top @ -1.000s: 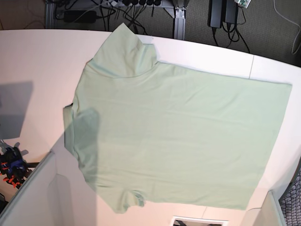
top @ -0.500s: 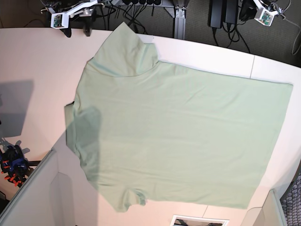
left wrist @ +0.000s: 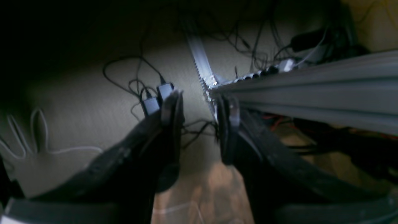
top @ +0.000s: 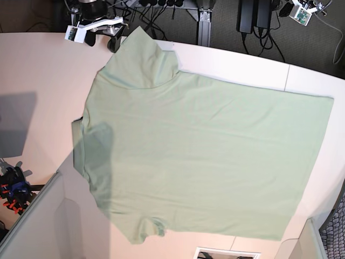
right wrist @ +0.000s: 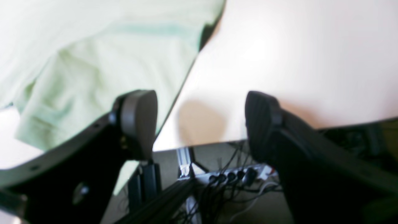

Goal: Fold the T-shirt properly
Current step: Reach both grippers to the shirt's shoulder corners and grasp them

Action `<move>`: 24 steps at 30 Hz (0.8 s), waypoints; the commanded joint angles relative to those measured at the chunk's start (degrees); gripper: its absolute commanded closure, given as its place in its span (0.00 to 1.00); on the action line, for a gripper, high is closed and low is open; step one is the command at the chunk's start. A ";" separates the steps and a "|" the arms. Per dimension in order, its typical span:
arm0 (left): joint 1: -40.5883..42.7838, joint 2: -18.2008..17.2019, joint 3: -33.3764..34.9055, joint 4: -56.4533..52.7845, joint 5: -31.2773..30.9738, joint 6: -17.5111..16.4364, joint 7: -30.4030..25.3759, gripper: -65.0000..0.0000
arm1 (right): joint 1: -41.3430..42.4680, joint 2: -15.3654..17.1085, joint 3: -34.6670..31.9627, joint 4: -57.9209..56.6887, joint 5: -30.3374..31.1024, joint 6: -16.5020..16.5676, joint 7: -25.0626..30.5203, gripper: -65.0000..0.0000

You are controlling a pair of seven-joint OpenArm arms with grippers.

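Mint-green soft-fabric T-shirt (top: 205,156) lies spread flat on my white table (top: 38,70), unfolded; folding has not begun. Next, a sleeve edge needs gripping. Right gripper (right wrist: 199,124), jaws wide and empty, hovers beside the far sleeve; left gripper (left wrist: 199,124), jaws partly apart, holds nothing beyond the table edge.

txt: none legible | labels: none | nums: none | all views

You've got one T-shirt (top: 205,156) on one white table (top: 38,65), two grippers (right wrist: 199,124) (left wrist: 199,124), and two black power bricks (top: 254,13).
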 commanded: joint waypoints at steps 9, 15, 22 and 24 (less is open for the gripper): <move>0.98 -0.28 -5.57 5.05 -3.04 -0.22 -0.63 0.65 | 4.22 -1.03 -1.01 -5.18 0.26 4.46 -1.95 0.33; 0.98 -0.35 -11.43 5.03 -8.04 -0.24 -0.63 0.65 | 4.52 -2.62 -2.89 -5.22 1.49 5.40 -2.80 0.33; -0.90 -3.67 -15.45 5.03 -11.34 -0.28 4.09 0.44 | 5.07 -4.24 -8.90 -5.22 -2.03 5.35 -2.75 0.33; -2.49 -4.72 -15.45 5.03 -10.43 -0.24 4.90 0.44 | 5.38 -4.85 -9.86 -5.22 -3.10 5.35 -2.71 0.33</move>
